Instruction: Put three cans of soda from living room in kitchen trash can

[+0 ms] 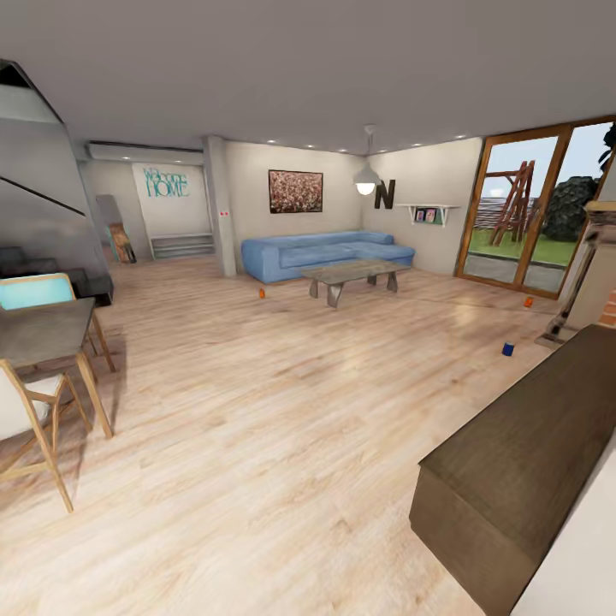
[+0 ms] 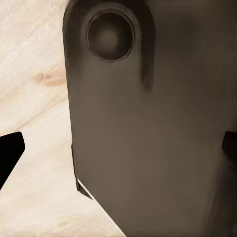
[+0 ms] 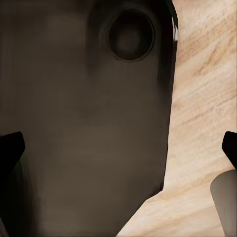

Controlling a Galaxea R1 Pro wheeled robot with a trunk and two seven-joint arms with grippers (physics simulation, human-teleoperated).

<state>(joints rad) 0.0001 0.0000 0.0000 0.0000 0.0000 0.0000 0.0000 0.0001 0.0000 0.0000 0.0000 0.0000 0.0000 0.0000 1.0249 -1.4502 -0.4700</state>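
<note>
Living room, seen from the head camera; positions given relative to the coffee table (image 1: 352, 275).

Soda cans, three, all standing on the wooden floor (image 1: 257, 402), all very small at this range, plain cylinders with no readable marking:
- First orange can (image 1: 262, 293): bright orange, on the floor to the left of the coffee table, in front of the blue sofa (image 1: 321, 251).
- Second orange can (image 1: 529, 301): bright orange, well to the right of the coffee table, near the glass patio door (image 1: 524, 214).
- Blue can (image 1: 508, 348): dark blue, to the right of the coffee table and nearer the camera than the second orange can, well apart from the table.

Other furnishings:
- Dark wood cabinet (image 1: 522, 453), low and long, nearer the camera than the coffee table and to its right.
- Dining table (image 1: 43, 329) with wooden chairs, far to the left of the coffee table.
- Framed picture (image 1: 295, 191) on the wall behind the sofa; hanging lamp (image 1: 367, 180) above the coffee table.

Tools:
- Left gripper (image 2: 118, 150): black fingertips sat at opposite edges of the wrist view, spread wide, nothing between them; a dark brown panel and pale floor lay beyond.
- Right gripper (image 3: 121, 148): fingertips likewise at opposite edges, spread wide and holding nothing, over a dark brown panel and floor.
</note>
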